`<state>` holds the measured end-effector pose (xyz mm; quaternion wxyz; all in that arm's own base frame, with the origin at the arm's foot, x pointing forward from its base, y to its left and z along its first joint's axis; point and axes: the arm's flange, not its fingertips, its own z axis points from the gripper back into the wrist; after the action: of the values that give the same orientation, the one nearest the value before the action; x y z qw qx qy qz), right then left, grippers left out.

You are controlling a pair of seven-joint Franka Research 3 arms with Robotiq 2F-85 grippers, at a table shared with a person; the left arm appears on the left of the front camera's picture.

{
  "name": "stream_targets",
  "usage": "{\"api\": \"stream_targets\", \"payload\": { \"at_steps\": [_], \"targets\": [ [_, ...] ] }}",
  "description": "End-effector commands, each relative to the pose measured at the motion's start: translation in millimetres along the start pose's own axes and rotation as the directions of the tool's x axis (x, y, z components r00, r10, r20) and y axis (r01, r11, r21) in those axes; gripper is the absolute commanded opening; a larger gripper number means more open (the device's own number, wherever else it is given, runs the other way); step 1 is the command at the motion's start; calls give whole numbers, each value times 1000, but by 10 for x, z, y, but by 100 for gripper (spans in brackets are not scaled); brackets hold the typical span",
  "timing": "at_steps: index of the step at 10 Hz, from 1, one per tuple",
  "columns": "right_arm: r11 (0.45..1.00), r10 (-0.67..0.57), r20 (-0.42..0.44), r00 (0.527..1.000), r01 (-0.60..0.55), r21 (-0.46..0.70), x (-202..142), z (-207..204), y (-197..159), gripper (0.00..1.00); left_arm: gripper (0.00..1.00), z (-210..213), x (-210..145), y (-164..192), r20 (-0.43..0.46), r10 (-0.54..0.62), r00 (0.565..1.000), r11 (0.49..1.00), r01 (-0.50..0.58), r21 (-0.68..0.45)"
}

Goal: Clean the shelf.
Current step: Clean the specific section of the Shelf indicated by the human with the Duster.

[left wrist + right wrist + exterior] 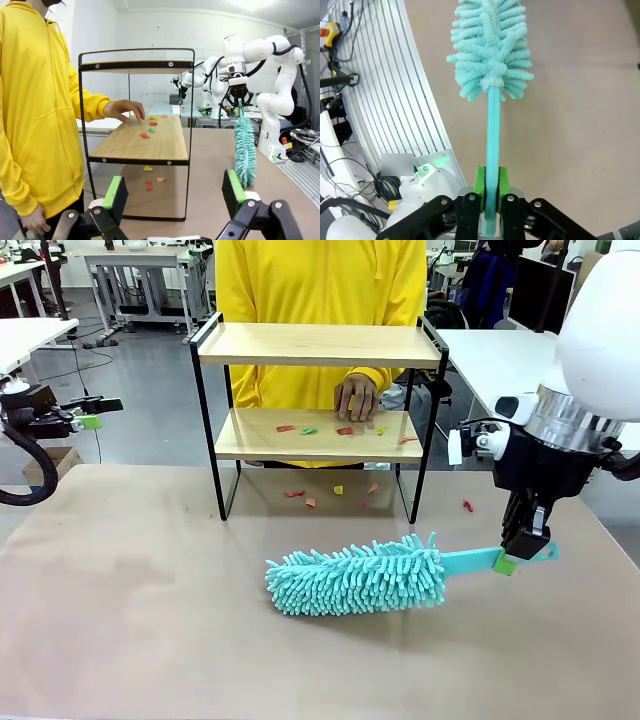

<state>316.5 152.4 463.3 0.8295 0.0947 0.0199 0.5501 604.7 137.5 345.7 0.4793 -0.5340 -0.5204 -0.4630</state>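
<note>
At the table's (150,590) far middle stands the shelf (320,344), scraps (308,429) on its lower board by a person's hand (356,397). Nearer, my right gripper (512,558) clamps the duster (360,575) by its handle (470,561), presumably to sweep them; my left gripper (174,195) hangs spread, far left.

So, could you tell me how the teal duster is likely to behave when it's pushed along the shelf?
The duster has a fluffy, soft head, so it probably squashes easily and weighs little. Its thin flat handle, pinched near its end by the right gripper, may flex under pressure.
</note>
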Motion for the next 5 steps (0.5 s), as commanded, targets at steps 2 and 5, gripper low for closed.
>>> {"api": "stream_targets", "payload": {
  "at_steps": [2, 5],
  "targets": [
    [1000, -22, 3, 1000, 22, -5, 48, 29, 2, 13, 100, -13, 22, -23, 2, -10, 1000, 1000, 10, 1],
    [1000, -22, 3, 1000, 22, -5, 48, 29, 2, 13, 100, -13, 22, -23, 2, -10, 1000, 1000, 10, 1]
  ]
}}
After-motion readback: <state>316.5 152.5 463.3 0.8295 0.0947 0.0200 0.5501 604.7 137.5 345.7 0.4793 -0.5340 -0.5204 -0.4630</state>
